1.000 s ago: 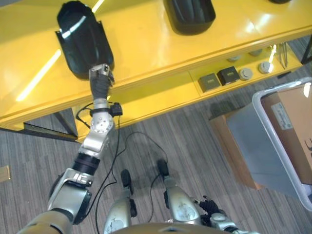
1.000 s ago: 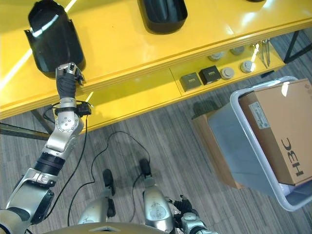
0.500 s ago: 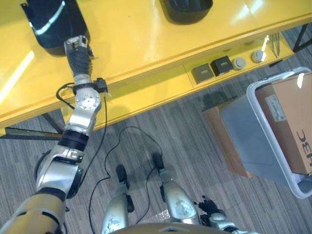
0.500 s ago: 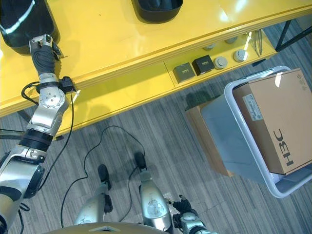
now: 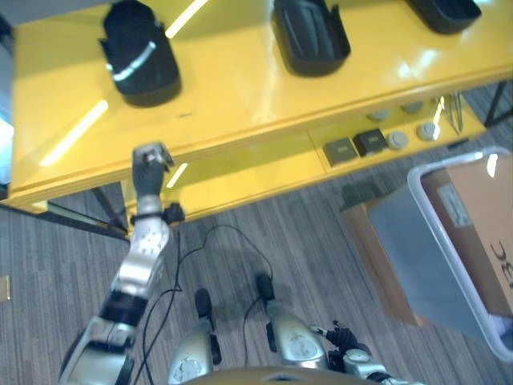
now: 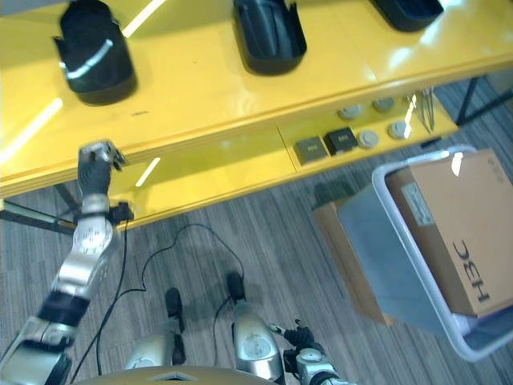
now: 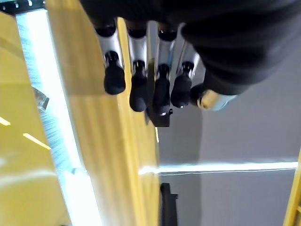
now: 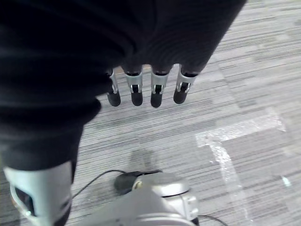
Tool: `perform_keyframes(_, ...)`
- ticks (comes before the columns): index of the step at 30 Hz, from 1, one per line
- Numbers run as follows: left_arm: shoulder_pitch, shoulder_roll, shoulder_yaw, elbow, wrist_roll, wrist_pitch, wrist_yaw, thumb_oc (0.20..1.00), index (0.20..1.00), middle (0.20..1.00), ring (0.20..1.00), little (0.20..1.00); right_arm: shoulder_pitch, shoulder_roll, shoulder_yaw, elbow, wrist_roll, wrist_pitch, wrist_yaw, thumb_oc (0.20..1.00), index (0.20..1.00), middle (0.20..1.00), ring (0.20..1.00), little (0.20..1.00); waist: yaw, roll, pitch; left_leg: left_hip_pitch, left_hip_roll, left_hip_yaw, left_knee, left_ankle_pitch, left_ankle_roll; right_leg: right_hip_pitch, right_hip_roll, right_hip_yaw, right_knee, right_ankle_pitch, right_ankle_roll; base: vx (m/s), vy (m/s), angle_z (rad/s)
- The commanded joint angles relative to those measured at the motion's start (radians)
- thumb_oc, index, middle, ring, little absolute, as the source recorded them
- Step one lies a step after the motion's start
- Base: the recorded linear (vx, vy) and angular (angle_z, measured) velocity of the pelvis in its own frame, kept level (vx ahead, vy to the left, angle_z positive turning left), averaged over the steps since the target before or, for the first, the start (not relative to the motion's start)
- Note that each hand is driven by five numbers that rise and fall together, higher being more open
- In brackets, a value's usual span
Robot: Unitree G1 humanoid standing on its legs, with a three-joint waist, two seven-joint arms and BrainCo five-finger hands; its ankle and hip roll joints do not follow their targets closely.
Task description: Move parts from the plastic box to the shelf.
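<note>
Left hand [image 5: 149, 160] hangs empty, fingers loose, at the glossy yellow shelf [image 5: 240, 88] edge. Curved black plastic parts [image 5: 138, 54] sit up top; translucent plastic box [image 6: 405, 265] is floor-side. Right hand [image 8: 146, 89] relaxed.

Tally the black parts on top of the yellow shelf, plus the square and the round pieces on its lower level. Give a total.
Black parts: 3
Dark square pieces: 2
Round grey pieces: 4
Total: 9
</note>
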Motion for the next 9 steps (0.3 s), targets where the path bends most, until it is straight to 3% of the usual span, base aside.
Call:
perform_keyframes(1,0.012,-0.009,0.012,0.030,0.071,-0.044,-0.041,1.000,1.000,1.000,1.000,1.000,0.038,0.025,0.000,0.051,0.010,0.005,-0.011,1.000,1.000,1.000,1.000,1.000,0.038,-0.018,-0.130,0.045,0.058,-0.029,0.006,-0.082,-0.031,-0.016,-0.064,-0.022,0.043,-0.062,0.031,0.01,-0.008,0.25)
perform_keyframes(2,0.101,-0.013,0.012,0.045,0.085,-0.032,-0.052,1.000,1.000,1.000,1.000,1.000,0.036,0.028,0.003,0.055,-0.002,0.007,-0.019,1.000,1.000,1.000,1.000,1.000,0.055,-0.024,-0.152,0.069,0.060,-0.041,0.012,-0.089,-0.029,0.017,-0.063,-0.038,0.050,-0.076,0.029,0.01,-0.008,0.22)
perform_keyframes(7,0.225,-0.003,-0.011,0.145,0.156,-0.011,-0.072,1.000,1.000,1.000,1.000,1.000,0.022,0.026,-0.001,0.064,-0.017,0.008,-0.038,1.000,1.000,1.000,1.000,1.000,0.091,-0.037,-0.189,0.103,0.062,-0.071,0.029,-0.107,-0.023,0.076,-0.065,-0.067,0.064,-0.099,0.028,0.00,0.003,0.26)
perform_keyframes(9,0.270,0.009,-0.053,0.331,0.241,0.027,-0.094,1.000,1.000,1.000,1.000,1.000,0.004,0.016,-0.009,0.060,-0.013,0.002,-0.048,1.000,1.000,1.000,1.000,1.000,0.105,-0.044,-0.213,0.122,0.058,-0.089,0.035,-0.117,-0.016,0.106,-0.072,-0.079,0.073,-0.106,0.032,0.00,0.070,0.40)
